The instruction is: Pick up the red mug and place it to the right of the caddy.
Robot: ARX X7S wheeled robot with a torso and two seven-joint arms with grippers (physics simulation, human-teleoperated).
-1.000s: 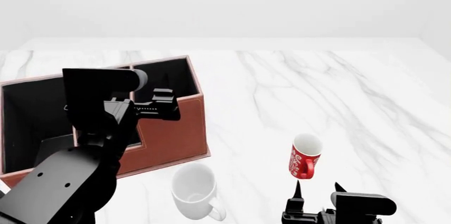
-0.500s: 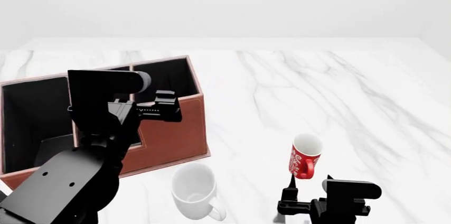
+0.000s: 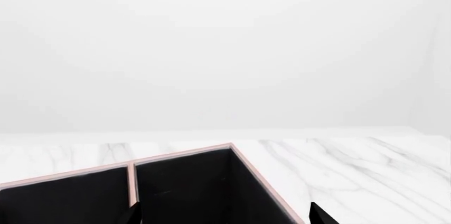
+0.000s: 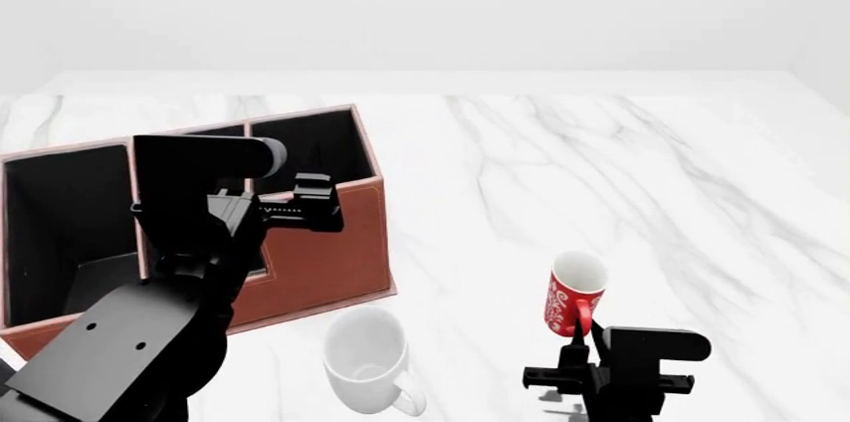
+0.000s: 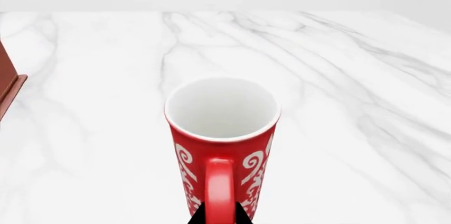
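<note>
The red mug (image 4: 574, 295) stands upright on the marble table, right of the caddy (image 4: 332, 253) with a wide gap between them. In the right wrist view the red mug (image 5: 222, 129) fills the middle, white inside, its handle facing the camera. My right gripper (image 5: 219, 217) has its two black fingertips pressed on either side of the handle; in the head view it (image 4: 580, 340) sits just in front of the mug. My left gripper (image 4: 318, 201) hovers open and empty over the caddy's right compartment; its tips stand wide apart in the left wrist view (image 3: 225, 216), above the caddy (image 3: 183, 154).
A larger plain white mug (image 4: 365, 357) stands in front of the caddy, left of the red mug. The marble table (image 4: 638, 173) stretches bare behind and to the right of the red mug. The caddy's corner (image 5: 8, 84) shows in the right wrist view.
My right gripper has moved forward to the red mug and its fingers have come together on the handle. My left arm has shifted slightly right over the caddy.
</note>
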